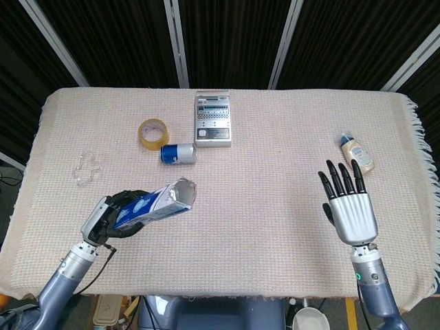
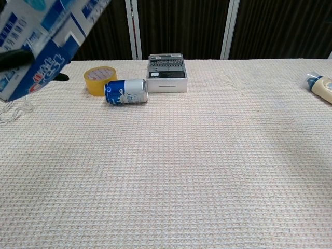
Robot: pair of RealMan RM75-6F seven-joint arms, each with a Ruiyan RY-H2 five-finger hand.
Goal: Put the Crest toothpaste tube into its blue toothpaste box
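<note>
Head view shows your left hand [image 1: 110, 214] gripping the blue-and-white cardboard toothpaste box [image 1: 157, 205] above the tabletop's near-left corner, open end facing inward. It looks light and crushable, so hold its flat sides gently. Your right hand [image 1: 349, 210] is empty, fingers spread. I see one box; no Crest tube is identifiable.

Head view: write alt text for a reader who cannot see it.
The left hand holds the blue toothpaste box above the cloth-covered table, its open end pointing right. The right hand is open and empty near a cream tube; a tape roll, can and grey device lie farther back.
</note>
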